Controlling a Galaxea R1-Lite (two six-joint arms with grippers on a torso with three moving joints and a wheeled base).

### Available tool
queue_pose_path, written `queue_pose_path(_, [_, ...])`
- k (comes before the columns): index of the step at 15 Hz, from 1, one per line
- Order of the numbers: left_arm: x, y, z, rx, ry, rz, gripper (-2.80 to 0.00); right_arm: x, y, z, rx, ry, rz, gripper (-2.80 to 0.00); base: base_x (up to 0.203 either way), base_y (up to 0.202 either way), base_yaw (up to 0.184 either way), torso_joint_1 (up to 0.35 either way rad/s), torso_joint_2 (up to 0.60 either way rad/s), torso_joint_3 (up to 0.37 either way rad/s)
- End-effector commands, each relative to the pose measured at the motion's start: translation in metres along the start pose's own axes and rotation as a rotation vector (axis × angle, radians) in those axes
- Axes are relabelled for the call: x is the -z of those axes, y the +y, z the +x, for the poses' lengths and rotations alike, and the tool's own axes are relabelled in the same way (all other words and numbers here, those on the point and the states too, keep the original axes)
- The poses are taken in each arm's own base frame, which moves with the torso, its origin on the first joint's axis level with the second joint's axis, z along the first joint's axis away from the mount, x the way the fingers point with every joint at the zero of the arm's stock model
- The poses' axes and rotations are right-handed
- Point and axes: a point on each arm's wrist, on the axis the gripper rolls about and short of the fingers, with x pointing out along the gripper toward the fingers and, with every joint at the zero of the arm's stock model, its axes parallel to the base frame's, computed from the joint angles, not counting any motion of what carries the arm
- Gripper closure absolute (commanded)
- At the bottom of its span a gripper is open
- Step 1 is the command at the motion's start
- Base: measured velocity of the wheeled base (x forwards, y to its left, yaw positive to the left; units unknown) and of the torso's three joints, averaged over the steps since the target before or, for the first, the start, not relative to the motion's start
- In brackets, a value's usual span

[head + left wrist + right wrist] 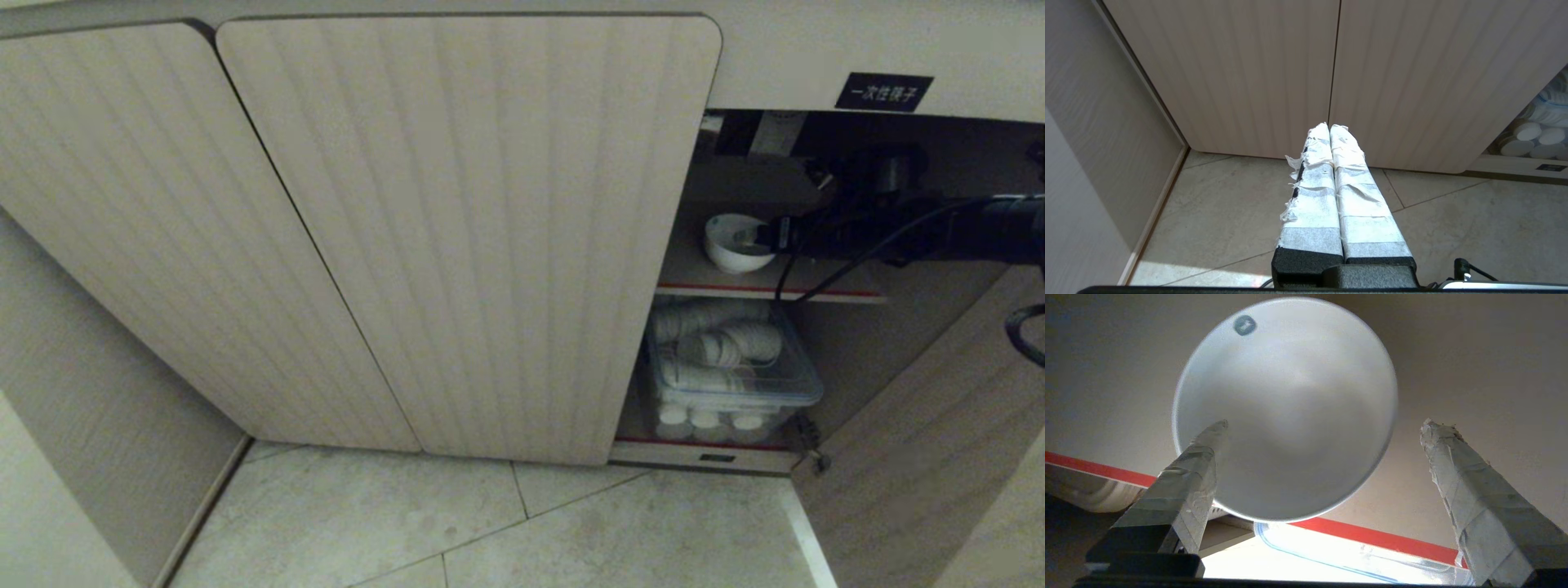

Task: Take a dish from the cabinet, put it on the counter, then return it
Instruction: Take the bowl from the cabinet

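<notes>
The dish [737, 242], a small white bowl, sits upright on the upper shelf [824, 291] inside the open right bay of the cabinet [465, 229]. My right gripper [755, 236] reaches in from the right and is at the bowl's rim. In the right wrist view the dish [1286, 408] fills the space ahead; my right gripper [1325, 424] is open wide. One taped finger [1200, 465] lies over the bowl's near rim, the other [1457, 477] stands well off to its side. My left gripper [1329, 127] is shut, parked low before the closed doors. The counter is out of view.
Below the red-edged shelf a clear lidded box [735, 367] holds white cups and containers. The opened door [922, 433] swings out at the right. A black label [884, 91] sits above the bay. A side wall [90, 408] and tiled floor [490, 531] bound the left.
</notes>
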Motion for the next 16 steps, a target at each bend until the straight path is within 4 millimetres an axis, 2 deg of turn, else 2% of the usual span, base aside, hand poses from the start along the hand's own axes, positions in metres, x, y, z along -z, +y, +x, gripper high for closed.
queue_pose_path(1, [0.000, 0.000, 0.000, 0.000, -0.002, -0.001, 0.00, 0.001, 0.000, -0.001, -0.001, 0.014, -0.001, -2.80, 0.000, 0.000, 0.000, 0.000, 0.00, 0.000])
queue_pose_path(7, [0.000, 0.000, 0.000, 0.000, -0.002, -0.001, 0.00, 0.005, -0.003, 0.000, 0.009, 0.048, -0.019, -2.80, 0.000, 0.000, 0.000, 0.000, 0.00, 0.000])
queue_pose_path(16, [0.000, 0.000, 0.000, 0.001, -0.002, -0.001, 0.00, 0.018, -0.011, 0.012, 0.022, 0.076, -0.007, -2.80, 0.000, 0.000, 0.000, 0.000, 0.00, 0.000])
